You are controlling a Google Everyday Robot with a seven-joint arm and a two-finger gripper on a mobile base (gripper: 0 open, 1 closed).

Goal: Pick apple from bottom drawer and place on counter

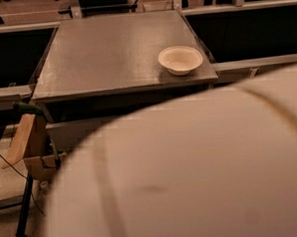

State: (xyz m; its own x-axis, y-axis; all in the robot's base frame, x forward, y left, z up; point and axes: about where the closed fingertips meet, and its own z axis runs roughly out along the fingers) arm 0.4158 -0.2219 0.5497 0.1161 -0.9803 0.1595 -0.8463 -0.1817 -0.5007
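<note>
Dim lab aisle, dark bays on both sides. Centre, grey counter [110, 52], cream bowl [180, 59] near its right front corner. Lower right, pale arm [201, 177] blocking apple, bottom drawer and gripper; grip state impossible to tell. Risk judged: unseen lift clipping counter edge or nudging bowl.

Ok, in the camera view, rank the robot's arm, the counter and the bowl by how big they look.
1. robot's arm, largest, though nearness to the camera inflates it.
2. counter.
3. bowl, near the counter's front right corner.
The hand is out of view.
</note>
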